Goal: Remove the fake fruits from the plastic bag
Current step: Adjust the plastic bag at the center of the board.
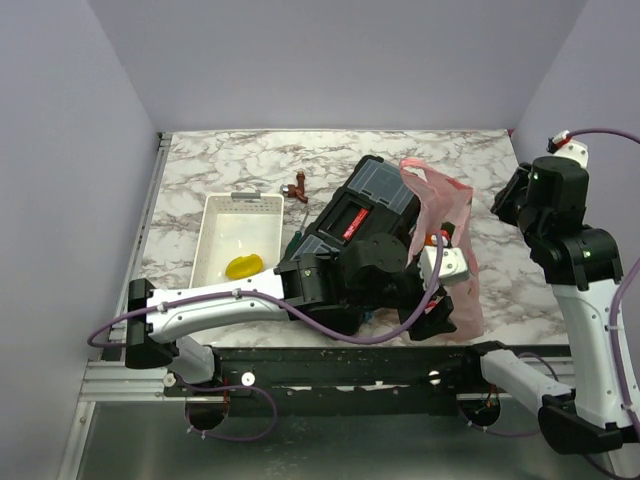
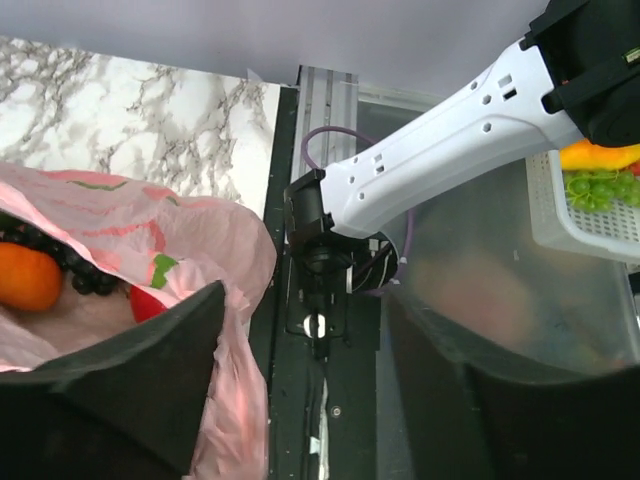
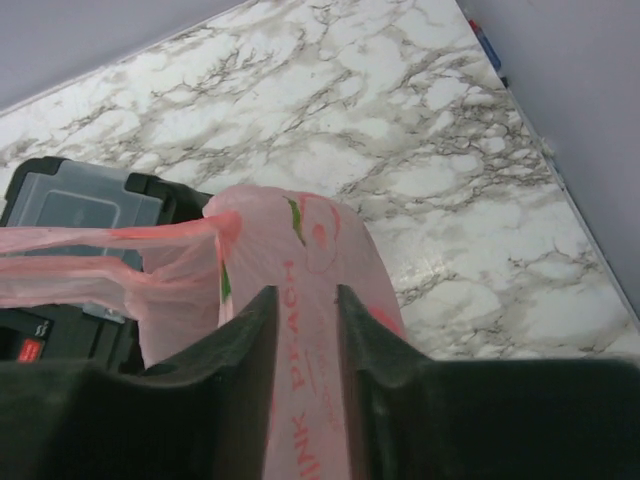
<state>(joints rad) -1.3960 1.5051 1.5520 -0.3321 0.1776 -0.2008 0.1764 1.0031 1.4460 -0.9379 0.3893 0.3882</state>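
The pink plastic bag [image 1: 447, 215] stands against the black toolbox, its mouth up. My right gripper [image 1: 500, 205] is opening at the bag's upper edge; in the right wrist view the printed bag film [image 3: 305, 330] is in front of my gripper [image 3: 305, 295]. My left gripper [image 1: 432, 318] is at the bag's near end, open and empty [image 2: 305, 300], its left finger [image 2: 120, 380] lying over the bag [image 2: 200, 235]. Inside the bag I see an orange [image 2: 25, 278], a dark grape bunch [image 2: 70, 262] and a red apple [image 2: 145, 303].
A black toolbox [image 1: 370, 210] lies mid-table; it also shows in the right wrist view [image 3: 85, 205]. A white tray [image 1: 215, 215] at the left holds a yellow fruit [image 1: 243, 266]; the left wrist view shows yellow and green fruit in another basket, off the table. A small brown-red figure [image 1: 296, 189] stands behind the tray.
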